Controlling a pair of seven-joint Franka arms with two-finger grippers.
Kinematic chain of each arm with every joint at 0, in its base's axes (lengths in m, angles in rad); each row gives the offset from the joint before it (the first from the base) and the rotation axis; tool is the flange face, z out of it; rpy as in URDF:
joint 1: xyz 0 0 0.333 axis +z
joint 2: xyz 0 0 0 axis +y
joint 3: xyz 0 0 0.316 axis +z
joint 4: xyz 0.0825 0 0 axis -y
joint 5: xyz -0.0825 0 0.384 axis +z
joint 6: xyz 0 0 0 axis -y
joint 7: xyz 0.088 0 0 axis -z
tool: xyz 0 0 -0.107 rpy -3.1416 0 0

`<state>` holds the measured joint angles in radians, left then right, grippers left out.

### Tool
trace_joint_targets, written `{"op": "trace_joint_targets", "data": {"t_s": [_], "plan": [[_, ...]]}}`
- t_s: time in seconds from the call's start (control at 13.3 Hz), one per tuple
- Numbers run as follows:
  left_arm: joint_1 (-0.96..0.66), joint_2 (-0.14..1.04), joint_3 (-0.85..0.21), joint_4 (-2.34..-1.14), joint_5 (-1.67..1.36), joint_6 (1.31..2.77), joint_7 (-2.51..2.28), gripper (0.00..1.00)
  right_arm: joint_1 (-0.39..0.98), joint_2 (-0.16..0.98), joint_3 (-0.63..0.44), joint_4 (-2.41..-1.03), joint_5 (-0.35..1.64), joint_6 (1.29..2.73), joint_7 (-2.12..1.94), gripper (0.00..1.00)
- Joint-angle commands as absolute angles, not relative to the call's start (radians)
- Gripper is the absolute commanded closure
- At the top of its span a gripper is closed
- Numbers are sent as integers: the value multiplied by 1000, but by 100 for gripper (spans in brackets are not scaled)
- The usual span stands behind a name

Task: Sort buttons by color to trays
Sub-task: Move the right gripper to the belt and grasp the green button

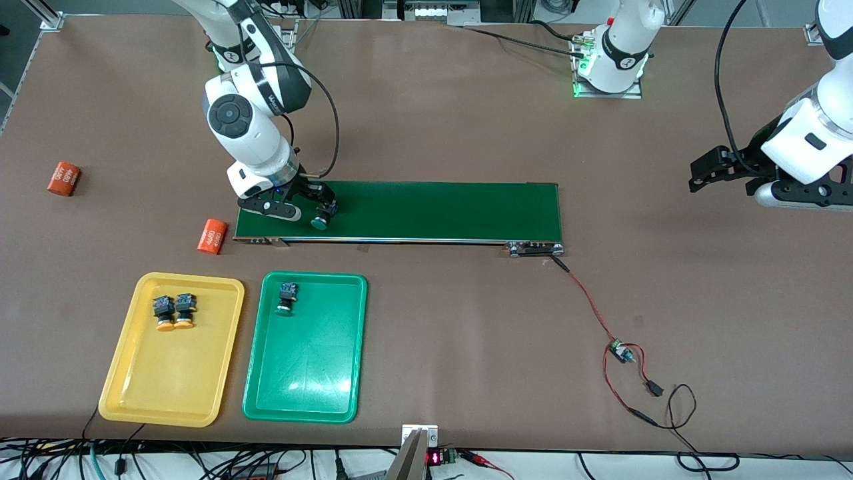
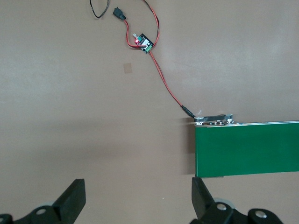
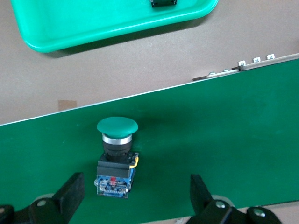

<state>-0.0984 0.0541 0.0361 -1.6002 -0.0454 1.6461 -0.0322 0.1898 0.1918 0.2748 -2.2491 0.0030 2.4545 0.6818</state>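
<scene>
A green-capped button (image 1: pixel 323 218) (image 3: pixel 116 154) lies on its side on the conveyor belt (image 1: pixel 433 210), at the end toward the right arm. My right gripper (image 1: pixel 312 208) (image 3: pixel 135 186) is low over it and open; the button's body is still below the fingers, not yet between them. The yellow tray (image 1: pixel 171 373) holds two yellow-orange buttons (image 1: pixel 163 311) (image 1: pixel 184 310) side by side. Beside it, the green tray (image 1: pixel 306 367) (image 3: pixel 93 28) holds one green button (image 1: pixel 286 299). My left gripper (image 1: pixel 710 172) (image 2: pixel 138 196) waits open and empty over bare table at the left arm's end.
Two orange cylinders lie near the right arm's end of the belt: one (image 1: pixel 212 237) beside it, one (image 1: pixel 64 179) farther out. A red-and-black wire with a small board (image 1: pixel 623 351) (image 2: pixel 144 43) runs from the belt's other end toward the front camera.
</scene>
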Motion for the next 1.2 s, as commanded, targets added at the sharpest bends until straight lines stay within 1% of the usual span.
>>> {"op": "trace_joint_targets", "data": {"t_s": [0.0, 0.6, 0.67, 0.9, 1.05, 1.12], "plan": [[-98, 48, 35, -1591, -60, 1631, -37, 0, 189, 210, 276, -2255, -20, 2488, 704, 0], [-98, 48, 35, -1591, -60, 1631, -37, 0, 176, 259, 267, -2253, -60, 2520, 704, 0], [-97, 48, 35, -1591, -60, 1631, -37, 0, 176, 264, 265, -2253, -61, 2525, 704, 5], [-97, 48, 35, -1591, -60, 1631, -37, 0, 175, 276, 259, -2252, -81, 2543, 703, 43], [-97, 48, 35, -1592, -60, 1631, -37, 0, 175, 281, 259, -2249, -81, 2543, 703, 64], [-97, 48, 35, -1591, -60, 1631, -37, 0, 175, 281, 255, -2247, -81, 2543, 703, 73]]}}
